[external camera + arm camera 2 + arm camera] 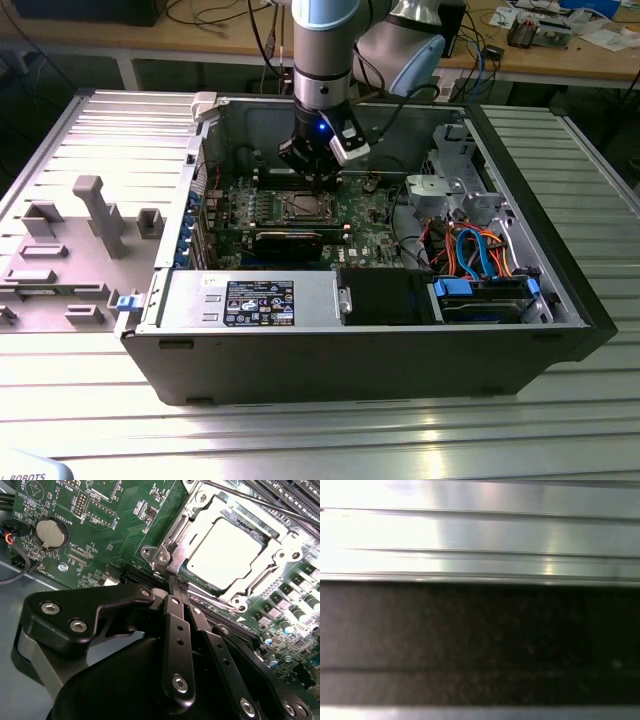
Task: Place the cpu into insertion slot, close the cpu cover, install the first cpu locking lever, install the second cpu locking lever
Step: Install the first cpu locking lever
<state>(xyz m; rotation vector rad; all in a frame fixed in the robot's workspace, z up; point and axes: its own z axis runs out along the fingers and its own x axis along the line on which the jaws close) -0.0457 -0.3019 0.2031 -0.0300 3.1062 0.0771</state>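
While the arm reaches down into the open computer case (560, 300) at upper centre of the exterior view, the gripper (318, 178) hangs just above the green motherboard (365, 215), at the far edge of the insertion slot (303, 207). In the second wrist view, the gripper (175, 587) has its black fingers (178, 630) pressed together, tips meeting at the corner of the socket frame; whether anything is pinched between them cannot be told. The cpu (231, 551) lies flat in the insertion slot, at upper right of that frame, its pale metal top glaring under the light. The cpu cover (187, 547) lies down around the chip, its window framing the metal top. A thin lever rod (260, 502) runs along the upper right side of the socket. A round coin battery (51, 533) sits on the board at upper left.
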